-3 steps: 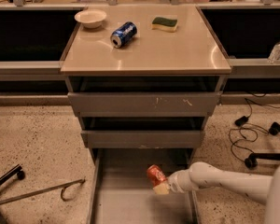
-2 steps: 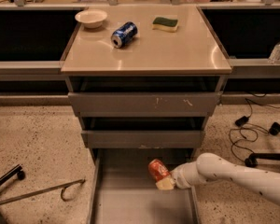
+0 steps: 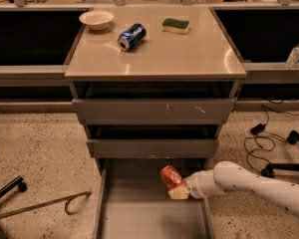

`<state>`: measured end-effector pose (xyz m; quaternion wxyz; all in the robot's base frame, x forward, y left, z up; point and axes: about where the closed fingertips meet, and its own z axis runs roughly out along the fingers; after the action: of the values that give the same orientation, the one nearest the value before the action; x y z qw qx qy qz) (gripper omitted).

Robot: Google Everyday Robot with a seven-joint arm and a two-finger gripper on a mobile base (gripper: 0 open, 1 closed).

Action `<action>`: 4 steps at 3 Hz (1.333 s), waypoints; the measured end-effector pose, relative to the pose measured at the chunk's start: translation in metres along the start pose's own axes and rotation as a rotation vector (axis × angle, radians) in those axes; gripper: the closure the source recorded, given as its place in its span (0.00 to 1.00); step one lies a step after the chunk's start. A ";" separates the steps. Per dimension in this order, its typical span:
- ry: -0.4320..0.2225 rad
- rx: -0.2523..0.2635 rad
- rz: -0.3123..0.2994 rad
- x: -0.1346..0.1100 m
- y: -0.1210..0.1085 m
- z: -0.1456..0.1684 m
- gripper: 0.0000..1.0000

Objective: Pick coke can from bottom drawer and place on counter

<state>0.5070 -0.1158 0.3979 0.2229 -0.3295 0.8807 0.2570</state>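
The red coke can [image 3: 170, 177] is tilted and held in my gripper [image 3: 177, 186], above the right side of the open bottom drawer [image 3: 139, 213]. My white arm reaches in from the lower right. The gripper is shut on the can, which is off the drawer floor. The beige counter [image 3: 164, 54] is the top of the grey cabinet, well above the can.
On the counter are a white bowl [image 3: 96, 19], a blue soda can [image 3: 131, 36] on its side and a green sponge [image 3: 175, 25]. Two shallower drawers [image 3: 152, 111] stick out slightly above. Cables [image 3: 269, 128] lie on the floor at right, a metal bar [image 3: 45, 203] at left.
My gripper has lifted the coke can up off the drawer floor and drawn it a little to the right.
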 end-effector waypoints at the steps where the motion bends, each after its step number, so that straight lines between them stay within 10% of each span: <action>1: -0.039 0.022 -0.085 -0.039 0.022 -0.051 1.00; 4: -0.133 -0.027 -0.417 -0.210 0.125 -0.205 1.00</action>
<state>0.5179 -0.0597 0.7115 0.3244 -0.4899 0.7733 0.2381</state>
